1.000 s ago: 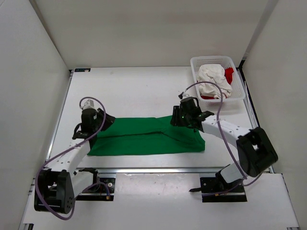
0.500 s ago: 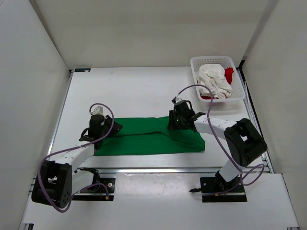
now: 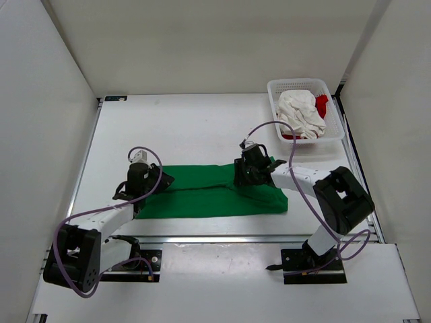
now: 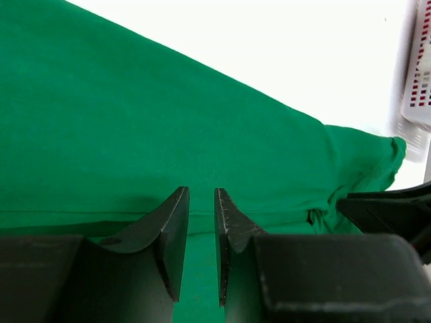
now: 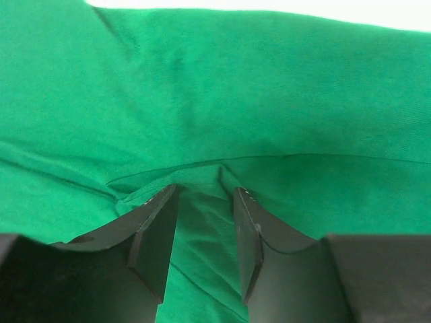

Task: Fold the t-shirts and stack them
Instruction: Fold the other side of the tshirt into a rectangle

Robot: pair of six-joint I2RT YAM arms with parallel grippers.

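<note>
Left gripper [image 4: 202,192], low over the green t-shirt [image 4: 135,101]: jaws nearly together, only a thin slit between, tips down on a fold line in the cloth. Pinching cloth or merely resting on it: cannot tell. Green fabric all around the tips in the wrist view, smooth toward 12 o'clock, with a bunched end out at 3 o'clock.

Right gripper [image 5: 205,190], also down on the green t-shirt: jaws parted by a moderate gap, not clamped. Tips set either side of a small raised crease, loose cloth lying in the gap. Shallow wrinkles running off toward 9 o'clock.

From overhead: green t-shirt spread as a long band from 9 to 3 o'clock, on the 6 o'clock side of the white surface [image 3: 182,128], just ahead of the arm bases. Left gripper at the band's 9 o'clock end, on the far corner. Right gripper on the fold line, a little toward 3 o'clock from the middle. Dark fold line along the band between the two grippers. 3 o'clock end wider and rumpled.

White mesh basket [image 3: 296,83] in the surface's 1 o'clock corner, a small gap away from the green t-shirt. Inside, crumpled white t-shirt [image 3: 300,111] on top, filling most of it. Red t-shirt [image 3: 322,104] showing at its 3 o'clock side and under its near edge. Both unfolded.

Purple cables [image 3: 269,124] looping up from each arm. Plain pale walls [image 3: 202,47] on three sides.
</note>
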